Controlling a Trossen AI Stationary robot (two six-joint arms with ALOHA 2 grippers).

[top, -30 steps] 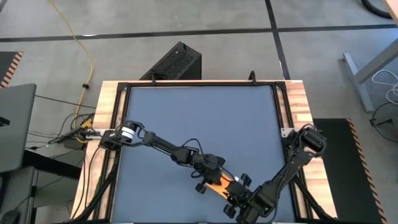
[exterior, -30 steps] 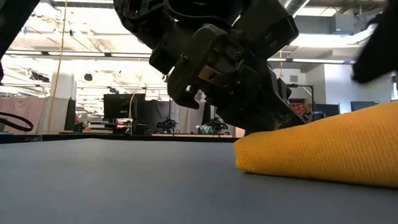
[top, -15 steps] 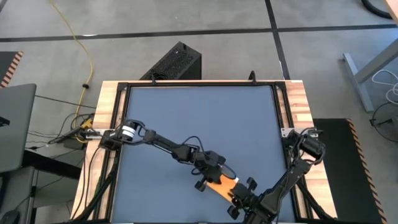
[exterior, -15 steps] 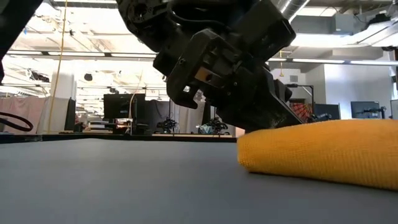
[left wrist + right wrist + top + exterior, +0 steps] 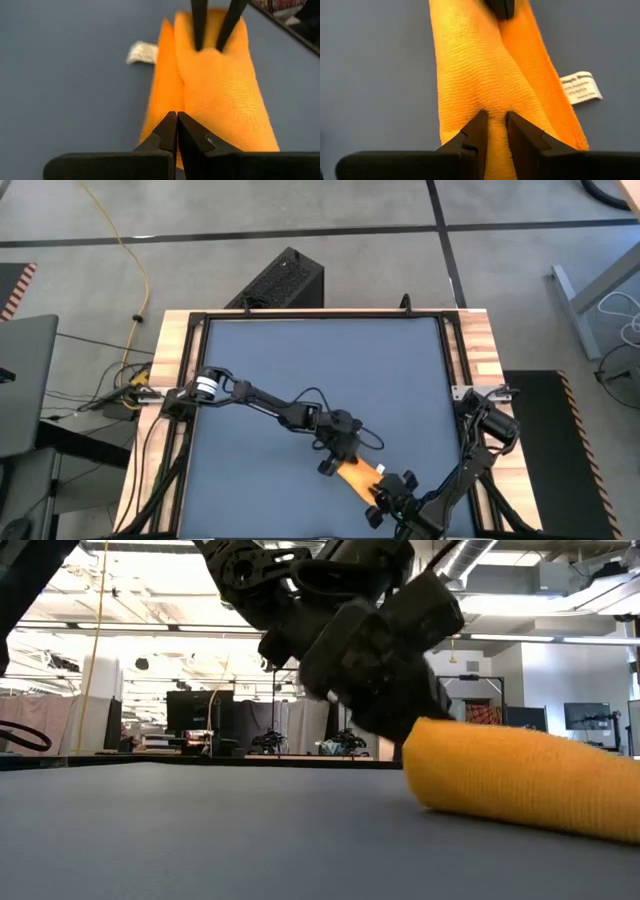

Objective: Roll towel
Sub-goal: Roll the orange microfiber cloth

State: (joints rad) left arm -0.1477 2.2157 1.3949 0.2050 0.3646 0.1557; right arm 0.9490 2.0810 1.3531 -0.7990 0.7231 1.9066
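Observation:
The towel (image 5: 357, 475) is a small yellow-orange cloth, loosely rolled into a short thick roll (image 5: 520, 780). It lies slantwise on the dark blue tabletop near the near edge, with its white tag (image 5: 580, 87) flat beside it. My left gripper (image 5: 176, 125) is shut at the roll's far-left end. My right gripper (image 5: 495, 125) is at the roll's near-right end, its fingers closed on cloth. Each wrist view shows the other gripper's tips at the roll's far end. My left gripper rests its shut fingertips (image 5: 170, 127) on the top of the roll at its far-left end (image 5: 192, 107). It slants down from the table's left and points along the roll. The towel lies on the table. My right gripper pinches a ridge of the roll's outer layer (image 5: 494, 107) between its two fingers, near the near-right end. The fingers slant down from the near right, along the roll. The roll rests on the table.
The table's near edge lies just behind my right gripper (image 5: 385, 502). Wooden side rails (image 5: 478, 350) frame the blue tabletop (image 5: 320, 370), which is open toward the far edge. A black box (image 5: 280, 280) stands on the floor beyond it.
The towel has gone from a flat wedge to a rounder roll, and its far-left end has shifted a little toward the right. My right gripper has sunk toward the near edge and rolled its wrist. My left gripper has followed the roll, still shut.

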